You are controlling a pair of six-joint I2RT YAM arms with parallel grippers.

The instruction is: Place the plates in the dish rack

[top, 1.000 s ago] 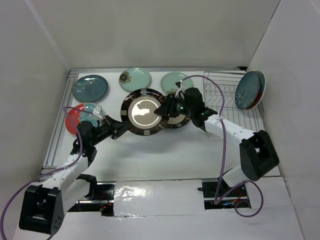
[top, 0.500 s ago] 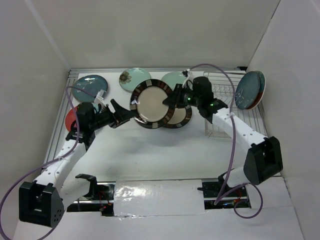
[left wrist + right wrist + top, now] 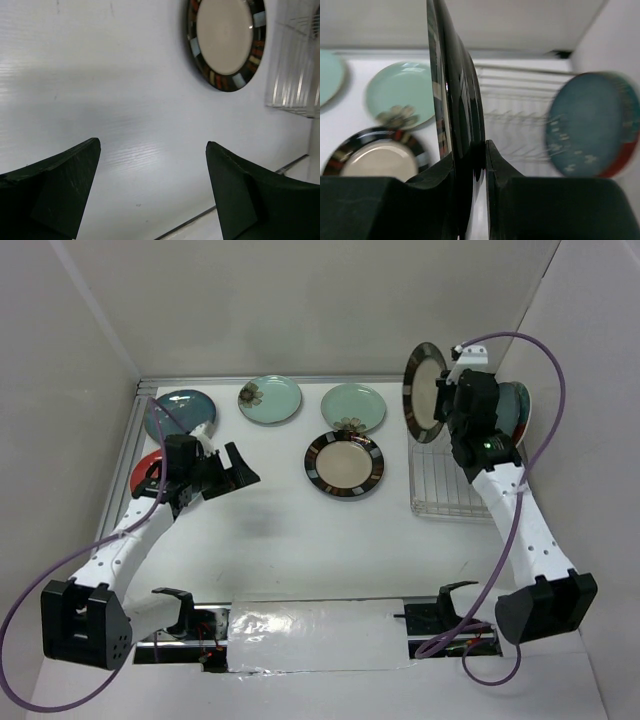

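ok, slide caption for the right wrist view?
Right gripper clamps a round cream ceramic plate with dark striped rim on edge before the silver-white wire dish rack holding a dark teal plate.

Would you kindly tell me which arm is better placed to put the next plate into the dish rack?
Right. The right gripper is clamped on a striped-rim plate, held on edge at the dish rack; the left gripper is open, empty, and far across the table.

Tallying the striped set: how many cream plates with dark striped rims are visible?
2. One plate lies flat on the table, left of the dish rack. The other plate stands on edge in the right gripper, over the rack. The racked plates might hide more.
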